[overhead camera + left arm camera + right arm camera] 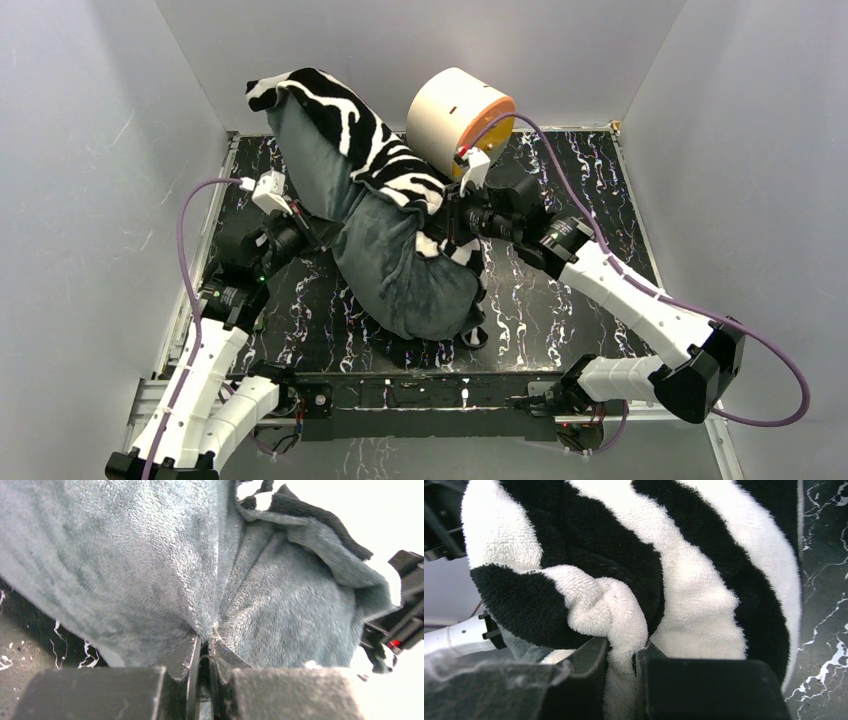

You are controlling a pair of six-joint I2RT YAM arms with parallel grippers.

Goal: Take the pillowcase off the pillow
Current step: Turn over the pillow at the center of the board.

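The pillowcase [385, 230] is stuffed full and raised off the table, zebra stripes on its upper right face and plain grey on its left and lower face. The white pillow is hidden inside it. My left gripper [318, 235] is shut on a pinch of the grey face [206, 630], with its jaws nearly touching. My right gripper [452, 225] is shut on a fold of the striped face [621, 645], with the fold filling the gap between its fingers. The bundle's lower end hangs near the table's front middle.
A cream-and-orange cylinder [458, 118] lies at the back, just right of the pillowcase's top. The black marbled tabletop [560, 310] has grey walls on the left, back and right. A small black piece [476, 336] sits under the bundle's lower end.
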